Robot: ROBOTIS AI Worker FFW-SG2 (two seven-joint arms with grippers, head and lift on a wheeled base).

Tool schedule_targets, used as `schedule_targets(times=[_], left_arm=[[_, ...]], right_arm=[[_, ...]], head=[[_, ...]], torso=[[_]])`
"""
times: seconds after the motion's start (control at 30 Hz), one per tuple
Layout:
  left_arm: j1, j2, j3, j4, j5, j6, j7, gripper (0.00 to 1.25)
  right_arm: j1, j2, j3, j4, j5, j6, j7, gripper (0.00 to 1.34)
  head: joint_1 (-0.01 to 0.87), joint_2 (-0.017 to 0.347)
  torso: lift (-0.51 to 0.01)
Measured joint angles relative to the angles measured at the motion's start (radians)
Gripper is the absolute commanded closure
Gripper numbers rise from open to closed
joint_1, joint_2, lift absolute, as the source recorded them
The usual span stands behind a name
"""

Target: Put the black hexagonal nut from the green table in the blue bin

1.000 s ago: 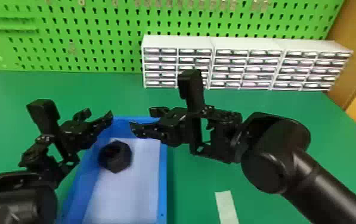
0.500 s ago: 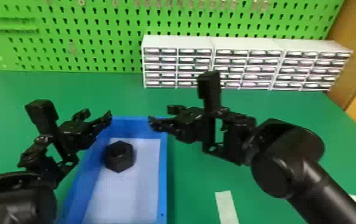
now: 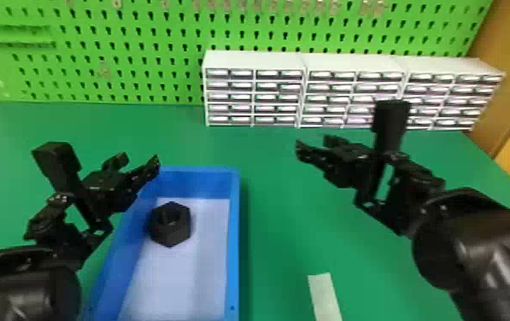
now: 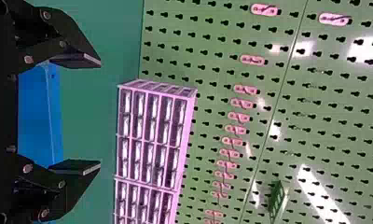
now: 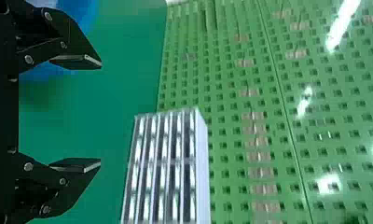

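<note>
Nut lies inside bin; by head-view clock, left hand, the nearer, stands at its 11 o'clock, right hand at 2. Both empty, fingers spread; placement judged complete, only withdrawal required.

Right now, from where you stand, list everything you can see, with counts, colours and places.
Hexagonal nut: one, black, inside the bin
Bin: one, blue, on the table
Table: one, green, under the bin
Drawer cabinets: three, white, side by side at the table's back
Pegboard: green, behind the cabinets
Oblong fittings: several, pinkish, on the pegboard
Strip: one, pale, on the table, right of the bin
Grippers: two, black, above the table
</note>
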Motion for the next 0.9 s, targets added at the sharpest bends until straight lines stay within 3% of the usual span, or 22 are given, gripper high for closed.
schedule_targets(times=[0.53, 0.9], left_arm=[[0.001, 0.0, 0.013, 0.0, 0.003, -0.013, 0.01, 0.48], [0.007, 0.0, 0.021, -0.016, -0.003, -0.016, 0.055, 0.48]], right_arm=[[0.137, 0.096, -0.289, -0.03, 0.149, -0.095, 0.0, 0.51], [0.187, 0.12, -0.395, -0.043, 0.166, -0.145, 0.0, 0.51]], head=[[0.691, 0.009], [0.691, 0.009]], torso=[[-0.097], [-0.097]])
